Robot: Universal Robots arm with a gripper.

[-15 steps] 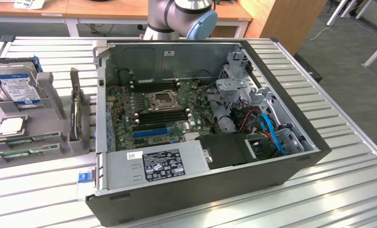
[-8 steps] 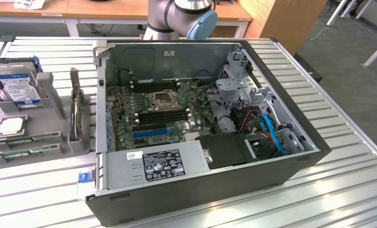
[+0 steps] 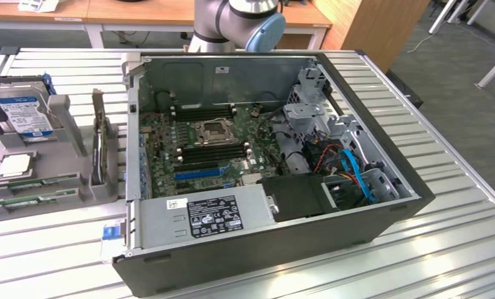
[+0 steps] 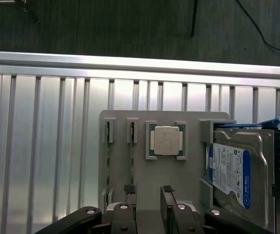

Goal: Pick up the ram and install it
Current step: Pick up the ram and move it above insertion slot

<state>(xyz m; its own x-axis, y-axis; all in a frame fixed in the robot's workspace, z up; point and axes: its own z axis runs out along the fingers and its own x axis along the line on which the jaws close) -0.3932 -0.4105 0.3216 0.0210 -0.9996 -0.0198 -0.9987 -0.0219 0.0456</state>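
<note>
Exterior view first. I see the open computer case [image 3: 272, 255] lying on the slatted metal table [image 3: 456, 249], filling the middle of the frame, with its motherboard [image 3: 214, 140] exposed and the black memory slots [image 3: 206, 152] running across it. The arm [image 3: 235, 18] rises at the top centre, behind the case. At the left edge of the frame stands the grey holder [image 3: 81, 187]. The ram [image 3: 33, 184] lies in the holder's lower part as a green stick, and a second stick [image 3: 23, 202] lies just below it, parallel. Just above them in the frame sits the square processor chip [image 3: 15, 165], and above that the hard drive [image 3: 23, 115] stands propped up. Both sticks are well apart from the motherboard, outside the case.

Wrist view next. I am looking straight down on the same holder [image 4: 188, 170]. The claw [image 4: 147, 195] hangs over it with its two fingers apart and nothing between them but bare grey holder. The ram [image 4: 131, 161] shows edge-on in its narrow slot beside the processor chip [image 4: 166, 140], and the other stick [image 4: 108, 161] sits in the next slot, farther from the chip. One of the fingertips [image 4: 128, 189] lines up over the end of the nearer stick. I cannot tell whether it touches. The other finger stands on the chip's side of that stick. The hard drive [image 4: 234, 175] lies beyond the chip.
</note>
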